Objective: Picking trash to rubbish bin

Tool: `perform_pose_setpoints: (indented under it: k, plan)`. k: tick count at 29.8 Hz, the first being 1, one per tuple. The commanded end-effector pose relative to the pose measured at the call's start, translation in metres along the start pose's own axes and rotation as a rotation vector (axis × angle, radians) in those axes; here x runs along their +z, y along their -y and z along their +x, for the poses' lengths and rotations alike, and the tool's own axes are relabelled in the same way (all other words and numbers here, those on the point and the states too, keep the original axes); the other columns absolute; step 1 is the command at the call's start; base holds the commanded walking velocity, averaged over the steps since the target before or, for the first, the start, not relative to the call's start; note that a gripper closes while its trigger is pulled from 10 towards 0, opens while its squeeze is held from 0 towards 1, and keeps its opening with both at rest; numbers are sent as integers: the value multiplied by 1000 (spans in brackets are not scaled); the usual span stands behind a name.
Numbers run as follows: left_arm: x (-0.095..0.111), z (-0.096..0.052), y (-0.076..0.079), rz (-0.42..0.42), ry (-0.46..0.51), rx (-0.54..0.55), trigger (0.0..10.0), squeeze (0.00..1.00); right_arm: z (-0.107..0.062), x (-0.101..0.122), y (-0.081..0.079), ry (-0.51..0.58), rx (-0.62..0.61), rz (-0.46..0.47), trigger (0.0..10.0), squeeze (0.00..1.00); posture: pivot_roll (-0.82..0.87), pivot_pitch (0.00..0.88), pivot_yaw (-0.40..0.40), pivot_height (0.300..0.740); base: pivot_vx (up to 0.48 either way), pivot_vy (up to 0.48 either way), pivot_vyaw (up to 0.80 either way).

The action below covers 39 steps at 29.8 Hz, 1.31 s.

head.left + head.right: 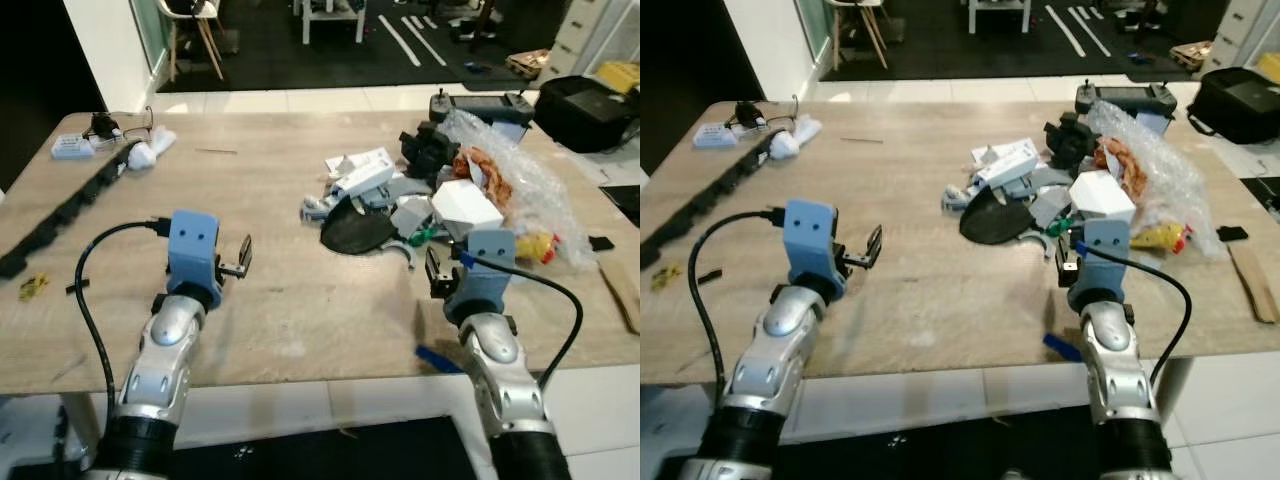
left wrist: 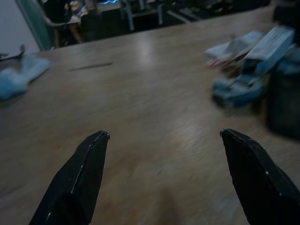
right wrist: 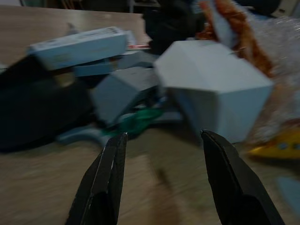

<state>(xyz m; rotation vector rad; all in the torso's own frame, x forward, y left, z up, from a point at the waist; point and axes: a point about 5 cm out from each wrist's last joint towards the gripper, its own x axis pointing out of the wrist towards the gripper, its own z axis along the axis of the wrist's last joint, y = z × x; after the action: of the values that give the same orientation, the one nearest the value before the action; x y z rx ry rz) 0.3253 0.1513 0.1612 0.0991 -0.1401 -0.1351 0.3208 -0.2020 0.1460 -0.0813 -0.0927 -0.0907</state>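
A heap of trash lies on the right half of the wooden table (image 1: 280, 310). It holds a white box (image 1: 465, 203), a long white carton (image 1: 365, 172), grey pieces (image 3: 124, 89), a green scrap (image 3: 140, 119), a flat black round piece (image 1: 358, 232), an orange wrapper (image 1: 485, 170) and bubble wrap (image 1: 530, 190). My right gripper (image 1: 445, 266) hovers open just in front of the heap, its fingers (image 3: 112, 173) pointing at the white box (image 3: 211, 89), nothing between them. Open and empty, my left gripper (image 1: 238, 260) hangs over bare table left of the heap.
A long black strip (image 1: 70, 205) and a crumpled white tissue (image 1: 150, 148) lie at the far left, a small yellow scrap (image 1: 32, 285) nearer the front. A controller (image 1: 480, 103) sits at the back right edge. A black bag (image 1: 585, 110) stands on the floor beyond.
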Motion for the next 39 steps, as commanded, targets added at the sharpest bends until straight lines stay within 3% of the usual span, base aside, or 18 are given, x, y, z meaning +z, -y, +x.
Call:
perform_pose_setpoints:
  k: [1,2,4,8,9,10,12,14,15,16,17,18,20,23,26,29,39]
  plan:
    - [-4,-4,-4,10,-23,9,10000,0,0,-3,-2,-18,2,14,10000,565,-68,115,18,740,285,0,0]
    - [-4,-3,-4,13,-22,2,10000,0,-1,-3,-2,-18,-2,21,10000,941,-67,114,18,740,285,0,0]
    - [-3,-3,-4,16,-20,1,10000,0,-1,-5,-3,-21,0,26,10000,1000,-64,107,21,740,289,0,0]
    - [-3,-3,-5,13,-19,4,10000,0,-1,-8,-2,-36,-6,6,10000,1000,-64,107,21,740,287,0,0]
    - [-2,-3,-3,-2,-8,-16,10000,0,-1,-8,-2,-40,-9,3,10000,827,-63,108,23,740,0,0,0]
    - [0,-4,1,-5,3,-62,10000,0,0,-10,-2,-47,-4,8,10000,0,-58,102,22,740,0,0,0]
    - [3,-7,9,-12,20,-154,10000,0,0,-12,-4,-62,17,22,10000,0,-58,102,22,740,0,0,0]
    - [3,-8,10,-16,21,-172,10000,0,0,-13,-4,-64,24,24,10000,0,-58,102,22,740,0,0,0]
    - [5,-13,18,18,39,-279,10000,0,0,-14,-5,-76,33,31,10000,0,-59,100,25,740,0,0,0]
    - [5,-13,18,18,39,-279,10000,0,0,-14,-5,-76,33,31,10000,0,-59,100,25,740,0,0,0]
    - [7,-22,28,70,64,-433,10000,0,0,-16,-7,-95,48,39,10000,0,-59,100,25,740,0,0,0]
    - [9,-26,31,67,79,-491,10000,0,-1,-17,-9,-105,58,37,10000,0,-55,93,20,740,0,0,0]
    - [9,-26,31,67,79,-491,10000,0,-1,-17,-9,-105,58,37,10000,0,-55,93,20,740,0,0,0]
    - [19,-39,39,45,103,-675,10000,0,-3,-21,-13,-133,74,28,10000,0,-56,94,26,740,0,0,0]
    - [20,-41,40,46,104,-711,10000,0,-3,-22,-14,-139,75,29,10000,0,-56,94,26,740,0,0,0]
    - [22,-46,55,56,104,-799,10000,0,-4,-28,-14,-157,77,23,10000,0,-52,95,30,740,0,0,0]
    - [23,-48,72,-2,111,-854,10000,0,-2,-42,-11,-205,82,22,10000,0,-51,101,30,740,0,0,0]
